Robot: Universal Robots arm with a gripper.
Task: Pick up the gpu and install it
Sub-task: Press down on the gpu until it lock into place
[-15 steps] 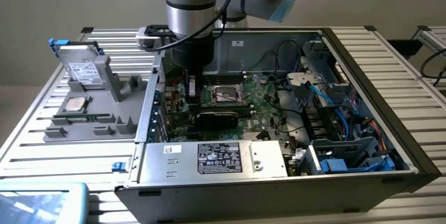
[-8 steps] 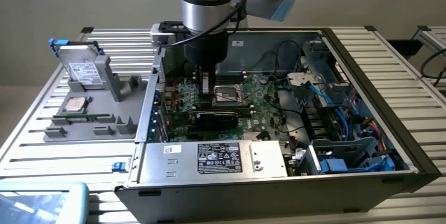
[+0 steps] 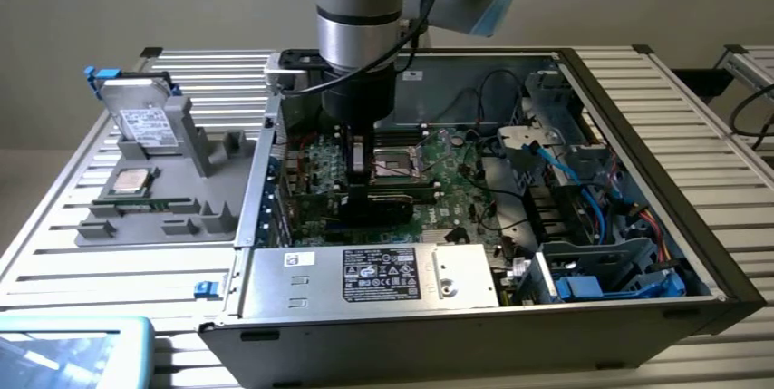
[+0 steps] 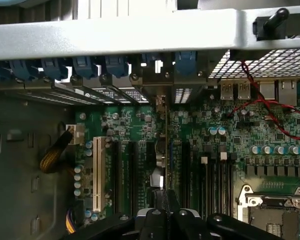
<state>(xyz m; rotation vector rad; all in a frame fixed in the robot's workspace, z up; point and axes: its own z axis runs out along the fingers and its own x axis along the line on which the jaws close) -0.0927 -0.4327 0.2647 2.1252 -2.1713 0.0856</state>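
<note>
The gpu stands on edge over the green motherboard. It runs along a black expansion slot, and its far end meets the slot openings in the case's rear wall. My gripper is shut on the gpu's near end, one dark finger on each side of the thin card. In the exterior view the arm reaches straight down into the open computer case. There the gripper holds the gpu low against the motherboard, toward the exterior view's left of the CPU socket.
Blue slot latches line the rear wall, and a white slot lies beside the card. Red wires cross the board. The power supply lies along the case's near side in the exterior view. A grey tray outside holds a hard drive and a CPU.
</note>
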